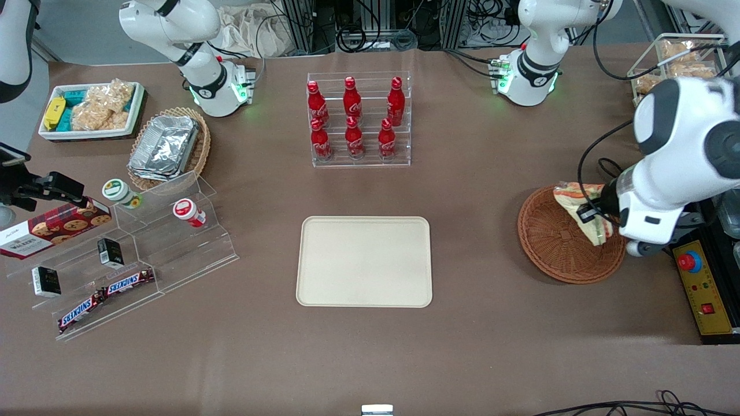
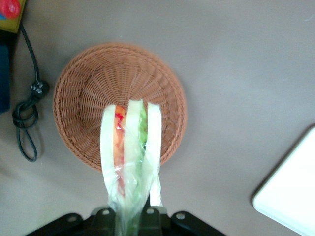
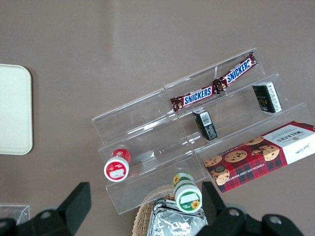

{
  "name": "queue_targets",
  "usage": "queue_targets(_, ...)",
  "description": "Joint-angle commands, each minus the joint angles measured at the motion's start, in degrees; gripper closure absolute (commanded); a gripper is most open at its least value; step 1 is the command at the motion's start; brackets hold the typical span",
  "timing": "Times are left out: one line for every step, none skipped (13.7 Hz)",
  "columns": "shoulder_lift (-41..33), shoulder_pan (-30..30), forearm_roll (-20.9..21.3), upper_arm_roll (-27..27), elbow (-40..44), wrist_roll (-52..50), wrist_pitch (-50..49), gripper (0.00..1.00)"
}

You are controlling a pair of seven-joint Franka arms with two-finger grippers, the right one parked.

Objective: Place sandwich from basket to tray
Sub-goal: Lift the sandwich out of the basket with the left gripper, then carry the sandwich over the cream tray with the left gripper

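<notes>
**Holding the sandwich over the basket — item record**

Carrying status: the hand (image 2: 132, 216) is closed on the sandwich (image 2: 130, 147), gripping the narrow end of the wedge through its clear wrap. The rest of the wedge projects out from the fingers, with bread slices and orange, red and green filling showing edge-on.

Landmark: the basket (image 1: 558, 245), a round reddish-brown wicker piece on the desk (image 1: 491, 346) toward the working arm's end.

- Sandwich: held above the basket, lifted clear of the weave as far as the wrist view shows; no other contents are visible in the basket.
- Hand: above the basket's interior, on the side toward the working arm's end of the desk.
- Tray (image 1: 364, 261): cream, rectangular, flat on the desk, well apart from the basket toward the parked arm's end. Nothing is on it.
- Bottle rack (image 1: 358, 118): red bottles on clear steps, farther from the front camera than the basket and nearer the tray's line.

Judged stage: the pick looks done, with the carry to the tray yet to begin.

Risks noted:
1. The grip sits on slippery wrap at one end only, so the wedge could slide or swing out during a quick sideways move.
2. Soft bread may crush or the layers may splay if squeezed harder.
3. A low carry could catch the tray's rim, tipping the wedge short of it.
</notes>
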Motion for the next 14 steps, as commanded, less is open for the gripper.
queue_targets(5.2,-0.1,-0.6,-4.6,7.2,3.5,-2.3,1.00)
queue_targets(6.2,-0.2,-0.5,-7.5,7.3,3.7,-1.3,1.00)
queue_targets(7.9,-0.6,0.0,-10.2,7.3,3.8,0.3,1.00)
queue_targets(9.7,-1.9,0.2,-12.0,7.3,3.9,3.1,1.00)
queue_targets(11.8,-4.0,0.3,-12.2,7.3,3.8,6.0,1.00)
queue_targets(13.9,-7.4,1.2,-12.1,7.3,3.8,9.4,1.00)
queue_targets(16.0,-9.6,2.3,-12.0,7.3,3.7,11.9,1.00)
queue_targets(18.3,-11.3,3.3,-12.0,7.4,3.7,14.2,1.00)
queue_targets(20.5,-13.2,4.4,-12.0,7.6,3.7,16.6,1.00)
queue_targets(22.6,-14.5,5.6,-12.0,7.6,3.7,19.3,1.00)
queue_targets(24.4,-15.8,7.1,-11.9,7.6,3.6,22.5,1.00)
queue_targets(26.8,-16.6,8.7,-11.9,7.5,3.1,25.9,1.00)
queue_targets(28.9,-17.2,10.3,-11.9,7.3,3.1,29.1,1.00)
queue_targets(30.9,-17.9,11.6,-11.8,7.1,3.0,31.7,1.00)
